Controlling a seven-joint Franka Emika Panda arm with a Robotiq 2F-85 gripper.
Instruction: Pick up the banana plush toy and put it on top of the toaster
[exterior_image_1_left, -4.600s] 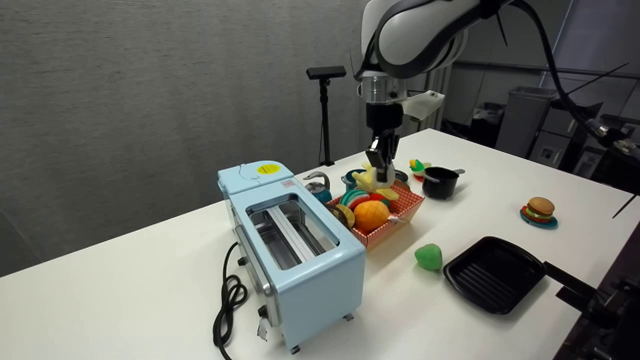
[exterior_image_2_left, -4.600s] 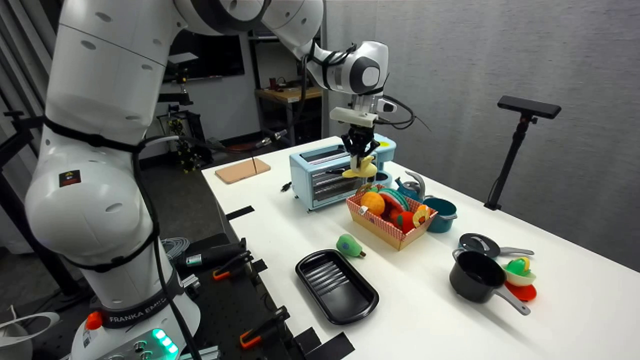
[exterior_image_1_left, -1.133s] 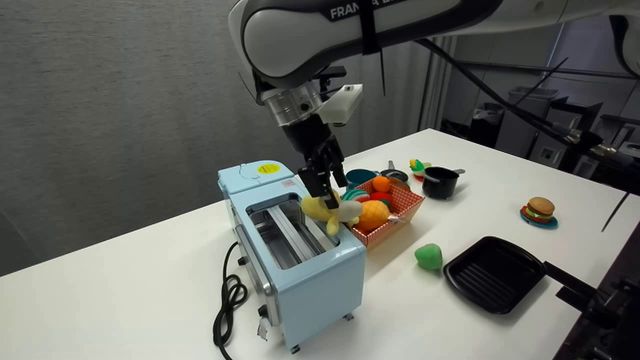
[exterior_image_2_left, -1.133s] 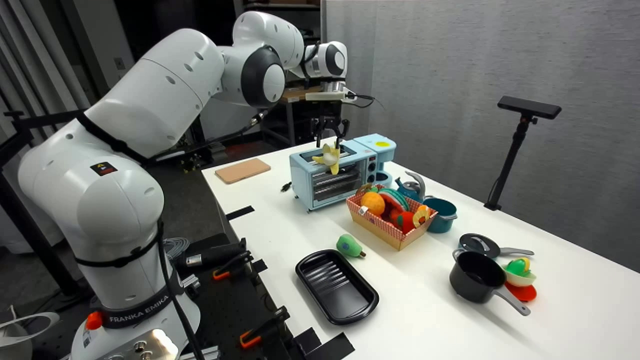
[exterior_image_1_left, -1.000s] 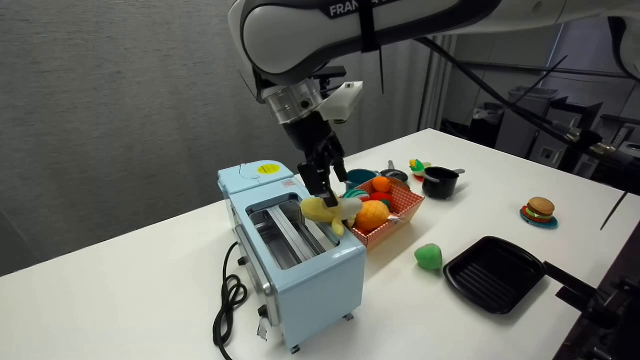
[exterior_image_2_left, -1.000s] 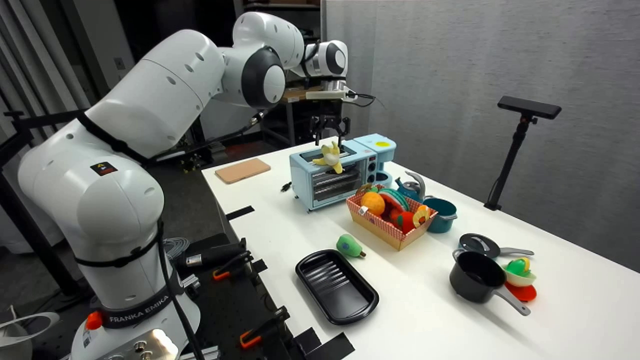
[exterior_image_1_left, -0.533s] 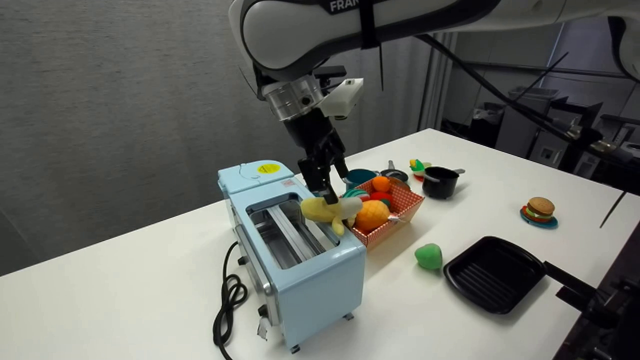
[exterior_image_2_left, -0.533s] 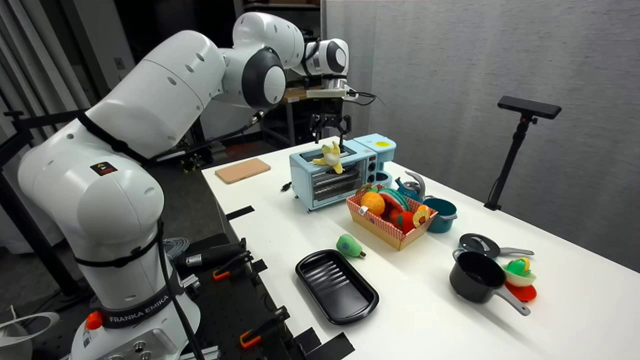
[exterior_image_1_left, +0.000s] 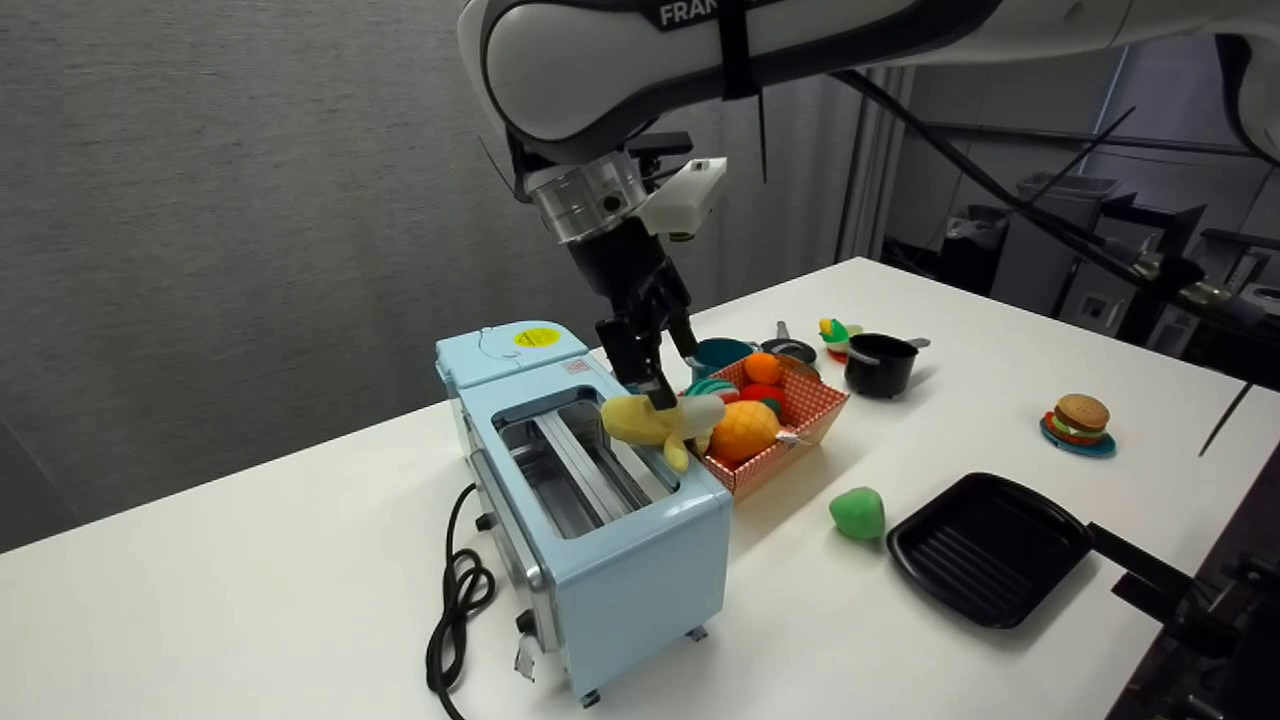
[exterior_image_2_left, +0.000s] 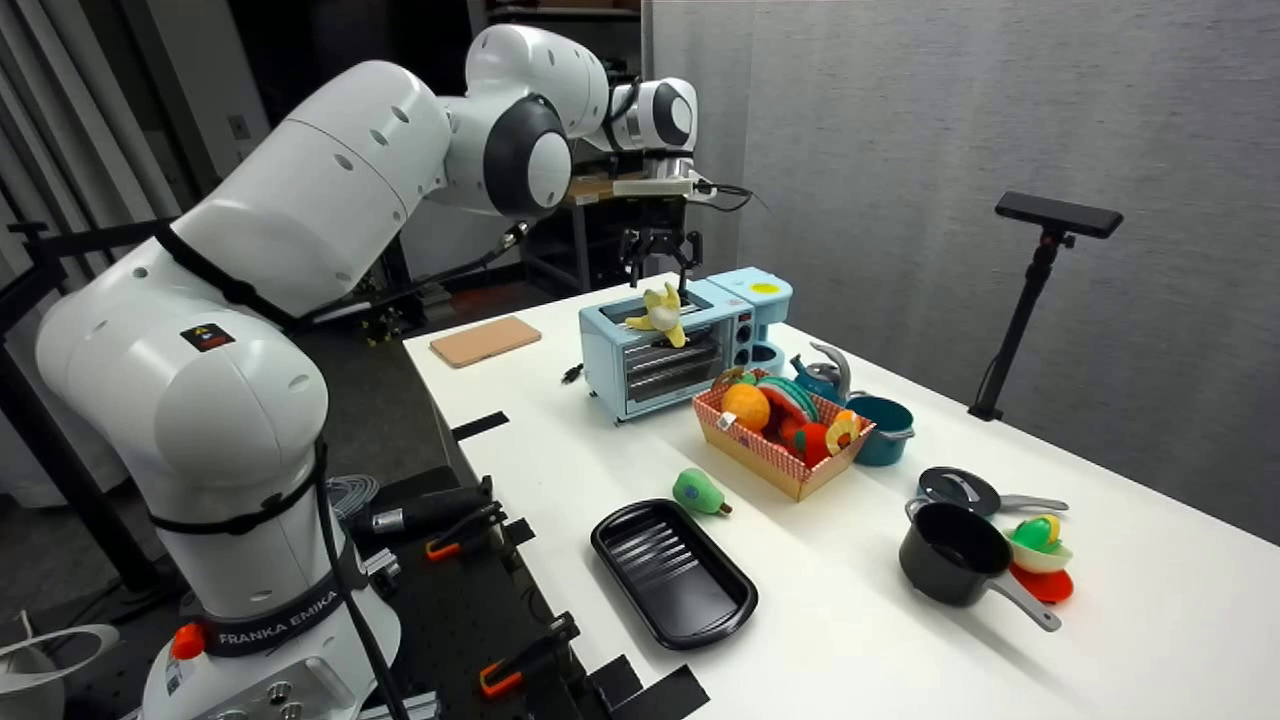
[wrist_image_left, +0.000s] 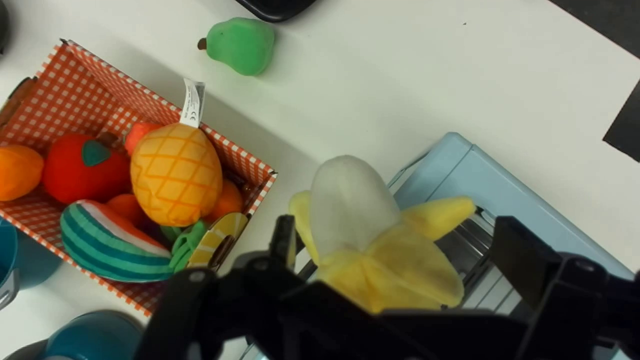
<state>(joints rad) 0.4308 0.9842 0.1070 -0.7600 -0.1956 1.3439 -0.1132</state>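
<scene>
The banana plush toy, yellow with a pale inner part, rests on top of the pale blue toaster. It lies across the rim of the top opening, its pale end poking out toward the basket. In an exterior view one yellow flap of the banana plush toy hangs over the toaster's edge. My gripper stands open just above. In the wrist view the fingers are spread wide on both sides of the plush, with gaps; its lower end is hidden behind the gripper.
A red-checked basket of plush fruit stands beside the toaster. On the table are a green plush pear, a black grill pan, a teal pot and a black saucepan. A black cord lies by the toaster.
Seconds ago the banana plush toy hung in my gripper above the basket. It has since come over the toaster, been let go and settled; my gripper has risen slightly. Lately everything is still.
</scene>
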